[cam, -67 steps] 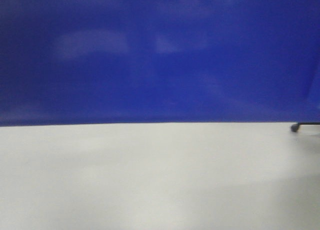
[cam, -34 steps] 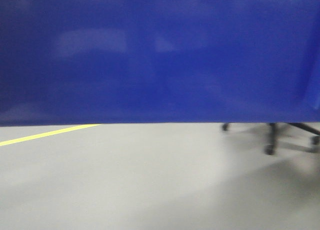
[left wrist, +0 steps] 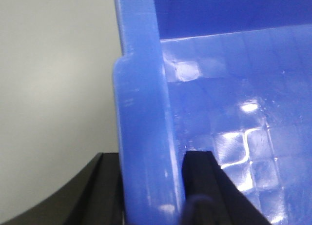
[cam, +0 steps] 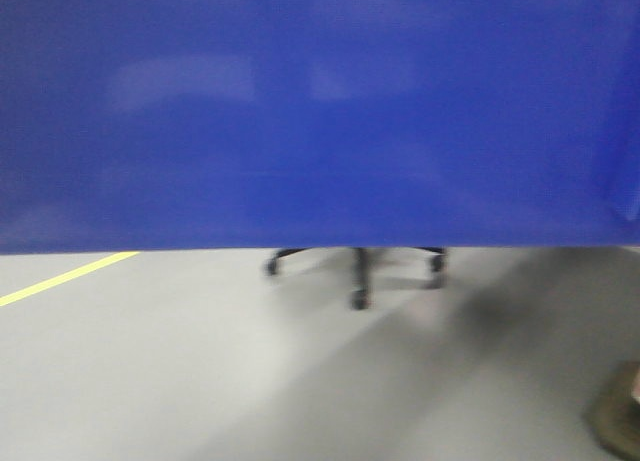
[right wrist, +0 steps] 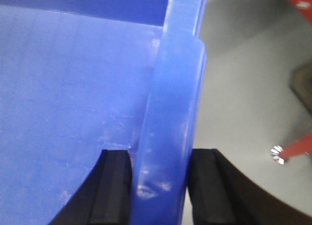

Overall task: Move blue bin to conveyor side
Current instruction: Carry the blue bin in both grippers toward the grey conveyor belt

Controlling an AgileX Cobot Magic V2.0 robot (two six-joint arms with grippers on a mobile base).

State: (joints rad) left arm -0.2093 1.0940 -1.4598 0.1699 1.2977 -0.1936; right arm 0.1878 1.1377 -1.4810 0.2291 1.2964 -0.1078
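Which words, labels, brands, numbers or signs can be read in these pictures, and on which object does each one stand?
None: no word, label, brand or number can be read in any view.
blue bin: plain glossy walls, no print; the left wrist view shows only a moulded grid on its inner surface.
yellow line on the floor: a painted stripe, no letters.
The front view is blurred, so very small print could be missed.

The left tool (left wrist: 152, 186) clamps the blue bin (left wrist: 234, 112) by its rim — 1 black finger inside, 1 outside.
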